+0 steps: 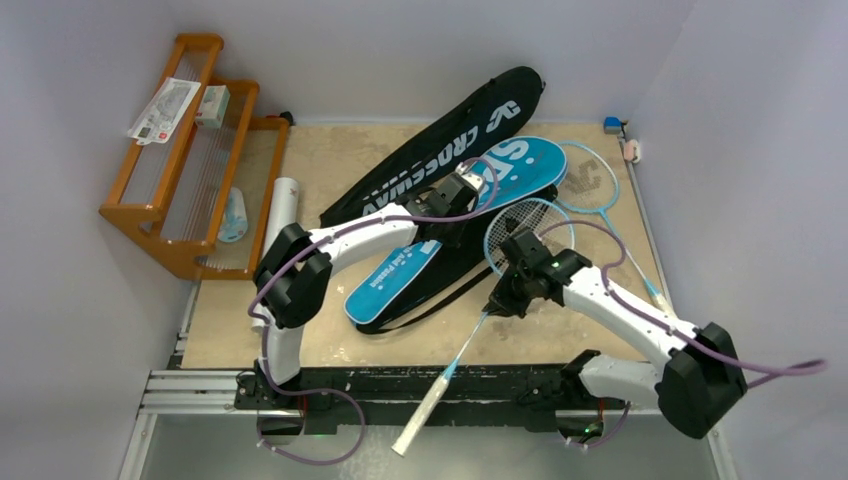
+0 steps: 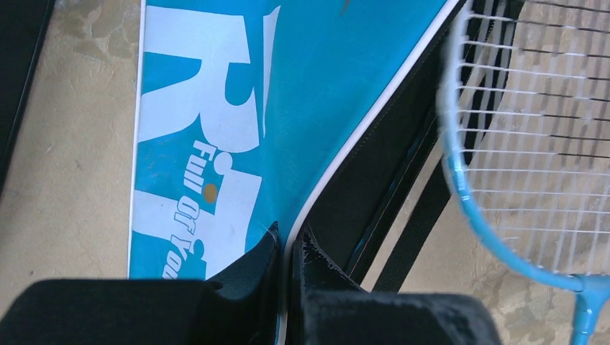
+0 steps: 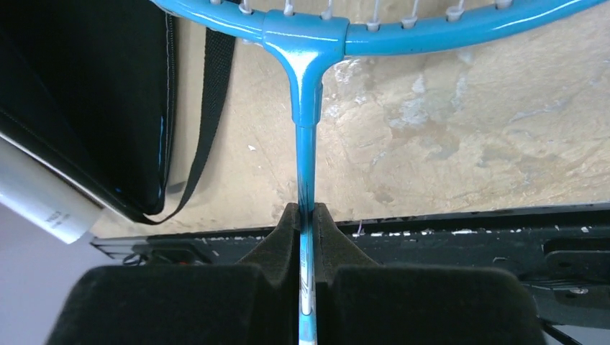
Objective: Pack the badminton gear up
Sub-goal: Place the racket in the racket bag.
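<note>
My left gripper (image 2: 290,241) is shut on the white-piped edge of the blue "SPORT" cover (image 2: 288,86), and the cover's black inner side shows beside it. From above, the left gripper (image 1: 470,197) sits over the blue cover (image 1: 385,280), which lies in front of the black "CROSSWAY" cover (image 1: 440,140). My right gripper (image 3: 307,215) is shut on the shaft of a light-blue racket (image 3: 306,43). The head of that racket (image 1: 530,232) is next to the held cover edge, and its white handle (image 1: 420,425) reaches past the table's front. A second light-blue racket (image 1: 592,180) lies at the back right. A white tube (image 1: 283,200) lies at the left.
An orange wooden rack (image 1: 190,150) holding packets stands at the back left. Two small objects (image 1: 622,137) sit in the back right corner. A black strap (image 2: 413,230) trails from the covers across the tan table (image 1: 300,330). Grey walls close in on three sides.
</note>
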### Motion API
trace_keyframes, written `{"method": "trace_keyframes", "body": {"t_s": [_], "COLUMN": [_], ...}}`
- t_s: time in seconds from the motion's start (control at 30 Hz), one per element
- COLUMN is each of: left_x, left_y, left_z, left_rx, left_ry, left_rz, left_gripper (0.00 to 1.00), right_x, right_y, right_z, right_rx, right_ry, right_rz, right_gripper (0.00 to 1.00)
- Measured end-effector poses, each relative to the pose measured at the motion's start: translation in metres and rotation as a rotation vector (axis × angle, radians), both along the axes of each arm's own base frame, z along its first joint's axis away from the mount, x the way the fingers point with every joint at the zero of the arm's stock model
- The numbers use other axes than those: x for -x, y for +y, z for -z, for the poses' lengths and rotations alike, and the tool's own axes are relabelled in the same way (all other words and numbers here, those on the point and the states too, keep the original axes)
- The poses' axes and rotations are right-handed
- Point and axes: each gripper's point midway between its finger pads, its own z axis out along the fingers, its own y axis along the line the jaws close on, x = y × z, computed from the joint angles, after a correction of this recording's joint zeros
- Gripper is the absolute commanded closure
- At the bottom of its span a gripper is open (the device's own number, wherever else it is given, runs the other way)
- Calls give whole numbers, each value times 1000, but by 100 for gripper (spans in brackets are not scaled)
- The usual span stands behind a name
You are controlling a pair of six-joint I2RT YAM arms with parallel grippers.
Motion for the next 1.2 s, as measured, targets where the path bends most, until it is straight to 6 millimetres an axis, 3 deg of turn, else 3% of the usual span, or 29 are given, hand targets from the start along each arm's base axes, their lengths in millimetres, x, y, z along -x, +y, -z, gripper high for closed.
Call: {"method": "trace_keyframes", "body": {"t_s": [0.33, 0.57, 0.83, 1.07, 1.2], "left_x": [4, 17, 39, 71, 88], "left_y": [0, 5, 17, 24, 17], "left_z": [7, 15, 2, -6, -11], "left_rx": [-11, -2, 26, 92, 162], "left_ry": [7, 49, 78, 141, 195], "left_rz": [42, 76, 106, 157, 200], "left_gripper": [100, 100, 100, 100, 100], "right_x": [-21, -36, -75, -118, -130], "right_y": [50, 56, 52, 7, -2], "right_z": [-2, -1, -9, -1, -3], "right_rx": [56, 106, 130, 180, 221], "right_ry": [-19, -59, -308, -402, -427], "right_rz": [-160, -241, -336, -188, -120], "right_gripper": [100, 100, 100, 100, 100]}}
